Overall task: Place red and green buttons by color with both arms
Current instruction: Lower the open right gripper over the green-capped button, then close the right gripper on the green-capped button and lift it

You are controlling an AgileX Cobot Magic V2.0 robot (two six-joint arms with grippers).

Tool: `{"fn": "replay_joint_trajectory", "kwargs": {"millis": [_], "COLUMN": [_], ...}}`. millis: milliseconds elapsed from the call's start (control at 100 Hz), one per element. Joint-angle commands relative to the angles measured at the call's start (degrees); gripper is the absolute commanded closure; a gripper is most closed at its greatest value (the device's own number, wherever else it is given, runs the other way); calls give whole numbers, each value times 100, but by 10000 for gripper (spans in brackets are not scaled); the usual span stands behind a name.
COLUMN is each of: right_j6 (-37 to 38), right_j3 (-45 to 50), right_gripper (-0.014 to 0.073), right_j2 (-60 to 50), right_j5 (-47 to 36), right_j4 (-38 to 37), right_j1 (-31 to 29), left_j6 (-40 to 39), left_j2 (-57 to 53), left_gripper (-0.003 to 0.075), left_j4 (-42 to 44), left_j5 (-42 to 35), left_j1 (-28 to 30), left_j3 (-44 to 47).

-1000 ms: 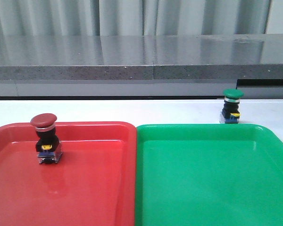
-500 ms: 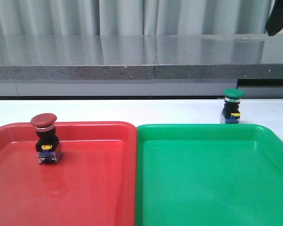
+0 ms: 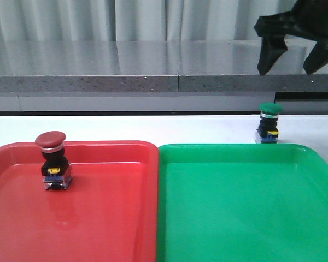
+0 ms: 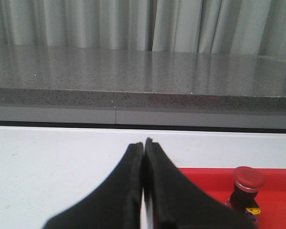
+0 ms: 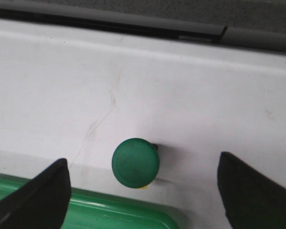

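White desk (image 3: 153,128), grey speckled ledge (image 3: 126,82), pleated curtain.
Glossy red tray (image 3: 98,218) holds the red button (image 3: 53,162); green button (image 3: 268,123) stands upright on the desk, seemingly just beyond the green tray (image 3: 246,207). Right gripper (image 3: 292,57) jaws wide above it; left gripper (image 4: 144,157) jaws pressed together.

My right gripper (image 3: 290,57) hangs high in the air, fingers (image 5: 35,198) spread wide apart and pointing down. My left gripper (image 4: 144,143) sits just as high, its two fingers pressed together, nothing between them.
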Motion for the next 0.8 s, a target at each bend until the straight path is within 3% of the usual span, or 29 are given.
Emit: {"fn": "replay_joint_trajectory", "kwargs": {"millis": [0,460,530,730,790], "right_j6": [-28,-28,-28,-28,-28], "right_j3": [-245,-249,-249,-249,-249], "right_gripper": [-29,-15,46,373,429], "right_j2": [-26,628,628,628,628], "right_j5": [-296,-473,-479,-475,-475], "right_j4": [19,59,59,129,164], "right_j1": [15,27,27,27,27], "left_j6": [-60,-60,-60,-60,-60], "left_j2": [-165,-165,-165,-165,-165], "left_gripper": [739,739,739,739,739], "left_j4": [-49,-49,-49,-49,-49], "left_j5": [-493,-493,-493,-493,-493], "left_j1": [14,14,14,14,14], "left_j3": [239,239,239,239,239]}}
